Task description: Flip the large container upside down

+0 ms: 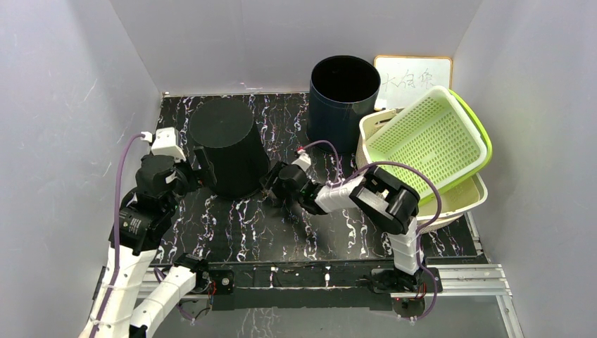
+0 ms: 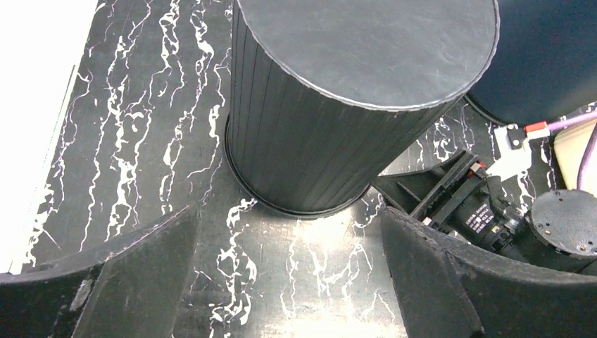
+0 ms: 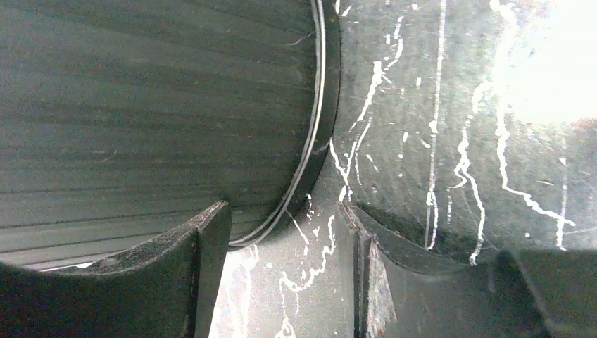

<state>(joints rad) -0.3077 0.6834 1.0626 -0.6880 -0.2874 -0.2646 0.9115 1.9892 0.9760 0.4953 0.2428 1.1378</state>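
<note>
Large container (image 1: pixel 224 144), black, sits centre-left of the top view, closed base up, rim down on worktop (image 1: pixel 317 232); flip looks done. Left end effector (image 1: pixel 203 167) and right end effector (image 1: pixel 270 186) flank its wall, left spread wide, right part open, gripping nothing. Next, likely: back both arms off without nudging it.

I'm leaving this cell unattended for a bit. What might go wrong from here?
1. The right gripper has its open fingers astride the bottom rim of the inverted black container; pulling away sideways might drag or tip it.
2. The left gripper sits open high up on the container's other side, so that arm might bump it.
3. A shove backward might knock the container into the upright dark bin close by.
</note>
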